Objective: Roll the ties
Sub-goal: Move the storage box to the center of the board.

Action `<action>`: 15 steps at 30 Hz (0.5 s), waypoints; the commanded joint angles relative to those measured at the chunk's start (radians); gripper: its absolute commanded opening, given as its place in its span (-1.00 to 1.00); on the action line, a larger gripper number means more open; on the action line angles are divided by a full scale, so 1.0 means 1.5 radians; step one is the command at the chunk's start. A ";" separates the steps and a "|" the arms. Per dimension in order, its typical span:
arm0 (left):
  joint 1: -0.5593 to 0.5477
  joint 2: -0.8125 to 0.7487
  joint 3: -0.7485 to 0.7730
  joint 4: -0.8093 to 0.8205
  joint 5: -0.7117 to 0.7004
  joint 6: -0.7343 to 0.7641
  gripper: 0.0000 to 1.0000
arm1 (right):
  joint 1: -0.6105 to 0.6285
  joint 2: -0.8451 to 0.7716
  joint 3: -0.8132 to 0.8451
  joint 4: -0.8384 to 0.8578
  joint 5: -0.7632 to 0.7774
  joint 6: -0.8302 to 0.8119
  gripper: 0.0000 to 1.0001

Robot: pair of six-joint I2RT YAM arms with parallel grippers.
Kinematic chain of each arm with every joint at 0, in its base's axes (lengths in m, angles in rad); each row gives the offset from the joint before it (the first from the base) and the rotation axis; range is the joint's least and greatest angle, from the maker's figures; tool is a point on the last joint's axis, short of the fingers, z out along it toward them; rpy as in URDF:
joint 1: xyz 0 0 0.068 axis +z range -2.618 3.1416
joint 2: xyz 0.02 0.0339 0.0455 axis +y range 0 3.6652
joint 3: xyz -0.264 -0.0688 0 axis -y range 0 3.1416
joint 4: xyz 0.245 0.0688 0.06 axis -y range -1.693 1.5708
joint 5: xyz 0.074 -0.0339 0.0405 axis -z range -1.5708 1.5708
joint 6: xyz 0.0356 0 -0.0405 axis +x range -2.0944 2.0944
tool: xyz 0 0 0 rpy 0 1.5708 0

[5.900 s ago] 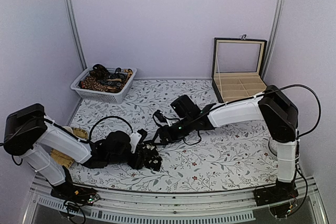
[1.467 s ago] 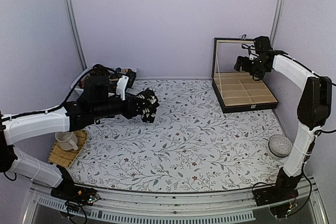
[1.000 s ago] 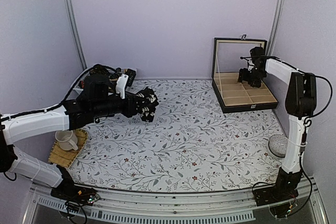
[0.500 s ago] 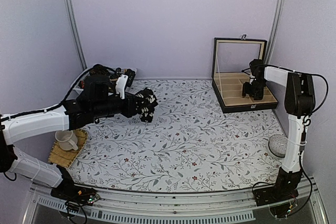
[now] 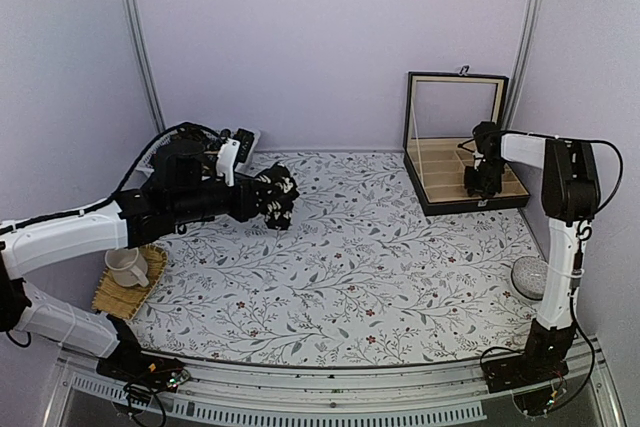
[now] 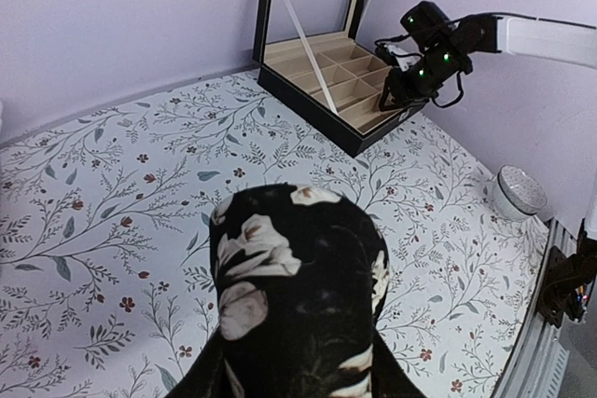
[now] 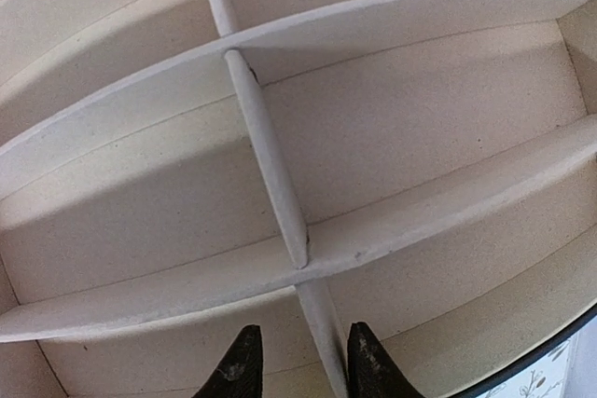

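top view: left claw (image 5: 268, 197) part closed on the rolled tie (image 5: 281, 196), raised off the table (image 5: 380, 277); box (image 5: 470, 205) well to its right, right claw (image 5: 480, 182) inside.
left wrist: roll just ahead, axis seemingly across the jaws; box beyond, up-right.
right wrist: tips narrowly apart, empty, astride a divider (image 7: 269, 184).

Both arms are built alike. The left arm (image 5: 65, 237) and the right arm (image 5: 560, 267) have smooth white shells on the long links and chunky black housings at the joints. Thin black cables loop loosely alongside each. Small lights glow at the left arm's black base. The right gripper (image 7: 298, 361) ends in dark, tapering jaws. A white bracket (image 5: 228, 160) caps the left wrist.
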 commanded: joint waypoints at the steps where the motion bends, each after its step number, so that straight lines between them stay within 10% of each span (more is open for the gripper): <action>1: 0.007 -0.019 -0.002 0.017 0.009 -0.001 -1.00 | 0.065 0.032 -0.047 -0.033 -0.024 -0.008 -0.39; 15: 0.009 -0.034 -0.005 0.020 0.011 -0.013 -1.00 | 0.246 -0.084 -0.225 0.010 -0.041 0.010 -0.35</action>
